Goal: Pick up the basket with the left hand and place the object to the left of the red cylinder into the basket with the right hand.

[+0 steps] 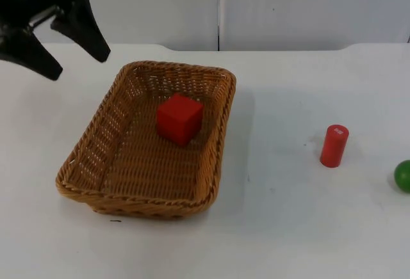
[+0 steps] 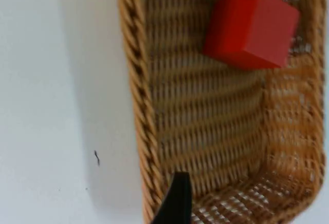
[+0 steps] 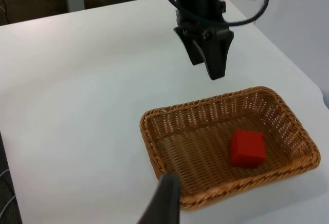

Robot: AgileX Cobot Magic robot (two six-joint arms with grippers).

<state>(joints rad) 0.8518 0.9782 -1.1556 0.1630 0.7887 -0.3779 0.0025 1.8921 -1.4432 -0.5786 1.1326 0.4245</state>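
The left end effector (image 1: pixel 75 63) hangs empty, fingers spread, above the white surface (image 1: pixel 288 228) just off the far left corner of the brown woven wicker basket (image 1: pixel 90 189), which sits flat. The red cube (image 1: pixel 179 118) already lies inside it, toward the far end. The red cylinder (image 1: pixel 334 145) stands well to the right, a green ball (image 1: pixel 403 175) beyond it. A sound lift would call for straddling the near rim squarely before closing. Whether the right end effector's fingers are parted cannot be told.

White worktop (image 1: pixel 288 228) bearing a wicker basket (image 1: pixel 96 157), an upright red cylinder (image 1: pixel 334 145) and a green ball (image 1: pixel 403 176).
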